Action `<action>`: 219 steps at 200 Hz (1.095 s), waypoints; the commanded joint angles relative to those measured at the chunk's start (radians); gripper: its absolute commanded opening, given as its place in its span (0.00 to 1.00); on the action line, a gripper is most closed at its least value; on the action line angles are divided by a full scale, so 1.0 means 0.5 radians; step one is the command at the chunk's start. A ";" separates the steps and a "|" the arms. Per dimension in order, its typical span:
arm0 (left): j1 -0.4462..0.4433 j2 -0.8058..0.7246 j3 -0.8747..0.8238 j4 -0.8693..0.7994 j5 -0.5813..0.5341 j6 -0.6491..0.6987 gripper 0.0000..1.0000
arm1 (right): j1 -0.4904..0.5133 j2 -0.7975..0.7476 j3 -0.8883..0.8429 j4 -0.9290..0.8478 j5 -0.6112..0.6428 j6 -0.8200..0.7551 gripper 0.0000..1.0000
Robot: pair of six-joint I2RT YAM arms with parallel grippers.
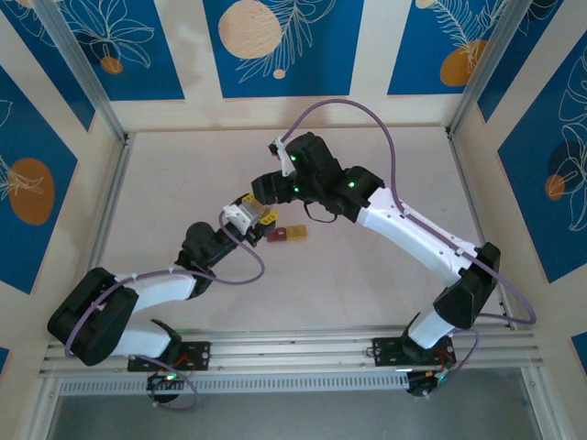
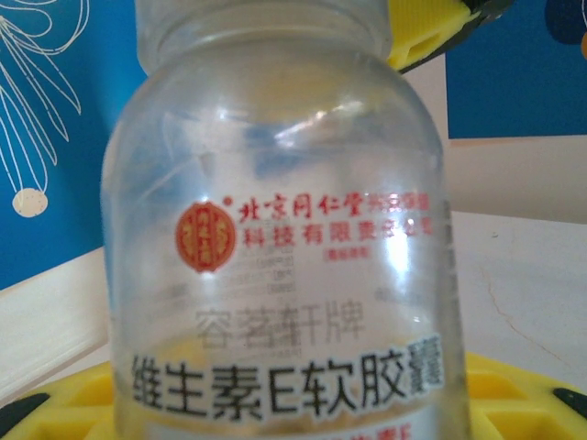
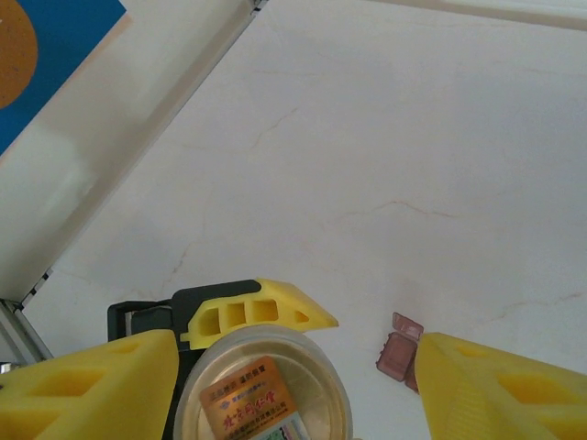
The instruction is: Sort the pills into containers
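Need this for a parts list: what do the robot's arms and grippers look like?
Left arm and right arm: white links, black joint housings, a looping purple cable each, small green lights. The fingers are bright yellow plastic with rectangular moulded recesses.

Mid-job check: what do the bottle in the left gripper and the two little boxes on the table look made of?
Bottle: clear and glossy, glass or hard plastic; the background shows through its wall, with bright glints. Boxes: probably thin plastic, one dark red, one yellow; the red one looks slightly see-through, with a smooth sheen.
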 commanded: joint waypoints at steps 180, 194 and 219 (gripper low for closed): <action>-0.015 -0.235 0.067 -0.039 0.789 -0.026 0.00 | -0.225 -0.330 -0.435 -0.136 -1.583 -1.825 0.29; -0.015 -0.221 0.087 -0.039 0.889 -0.040 0.00 | -0.246 -0.334 -0.414 -0.170 -1.555 -1.875 0.34; -0.014 -0.180 0.096 0.034 0.956 -0.091 0.00 | -0.286 -0.326 -0.363 -0.198 -1.529 -1.862 0.53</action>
